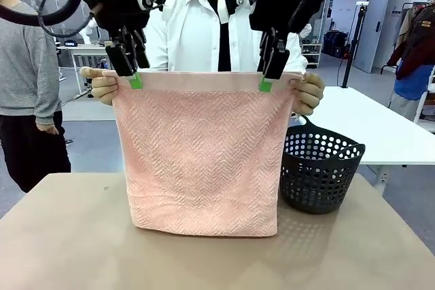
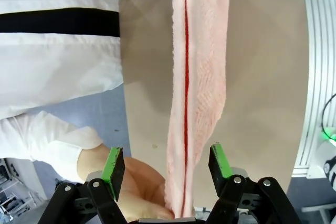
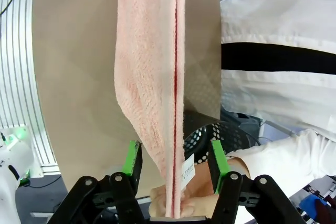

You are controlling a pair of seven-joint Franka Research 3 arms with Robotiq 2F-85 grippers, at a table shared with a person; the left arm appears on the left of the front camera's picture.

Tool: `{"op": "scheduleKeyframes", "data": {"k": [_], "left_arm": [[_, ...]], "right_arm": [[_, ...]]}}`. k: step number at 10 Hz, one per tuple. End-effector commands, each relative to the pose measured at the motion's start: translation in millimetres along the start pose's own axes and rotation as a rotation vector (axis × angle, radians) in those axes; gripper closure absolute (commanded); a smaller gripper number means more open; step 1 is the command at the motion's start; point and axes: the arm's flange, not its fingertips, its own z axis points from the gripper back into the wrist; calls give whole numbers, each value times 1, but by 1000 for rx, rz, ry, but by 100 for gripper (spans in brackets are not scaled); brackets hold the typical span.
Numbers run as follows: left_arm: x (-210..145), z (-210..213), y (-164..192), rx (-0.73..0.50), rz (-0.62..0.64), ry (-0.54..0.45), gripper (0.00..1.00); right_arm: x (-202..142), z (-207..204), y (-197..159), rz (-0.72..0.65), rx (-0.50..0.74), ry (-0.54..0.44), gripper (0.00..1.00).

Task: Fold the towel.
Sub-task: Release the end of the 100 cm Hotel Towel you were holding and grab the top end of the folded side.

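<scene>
Tan tabletop [image 1: 81, 236], black perforated basket [image 1: 319, 168] on its right side. The person's hands [image 1: 309, 93] hold the towel [image 1: 200, 154] up by its top corners, lower edge meeting the tabletop. Left end effector [image 1: 135, 81] and right end effector [image 1: 266, 85] straddle the top edge, jaws wide. A white table [image 1: 380, 127] stands behind.

- Mid table [image 1: 81, 236] is crossed by hanging towel [image 1: 200, 154]; way across is blocked.
- Top corners are occupied by person's hands [image 1: 103, 87].
- R side is narrowed by basket [image 1: 319, 168], just beside towel.
- Near part of table is left free.
</scene>
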Motion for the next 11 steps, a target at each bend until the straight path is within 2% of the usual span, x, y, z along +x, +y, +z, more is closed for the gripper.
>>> {"op": "scheduleKeyframes", "data": {"k": [1,2,3,4,5,6,11], "left_arm": [[4,-2,7,-33,13,30,18],[3,-5,7,-46,19,34,18],[4,-9,7,-57,21,39,18],[4,-10,6,-52,23,46,75],[4,-10,6,-59,13,41,78],[3,-9,5,-67,15,37,100],[-2,-13,1,-103,29,55,100]], "right_arm": [[2,-3,-6,-21,36,25,36],[2,-9,-7,-29,53,38,36],[3,-14,-9,-30,66,42,51],[4,-18,-9,-36,70,61,92],[6,-19,-9,-37,71,71,100],[7,-21,-9,-32,88,62,100],[7,-21,-7,-27,104,58,100]]}}
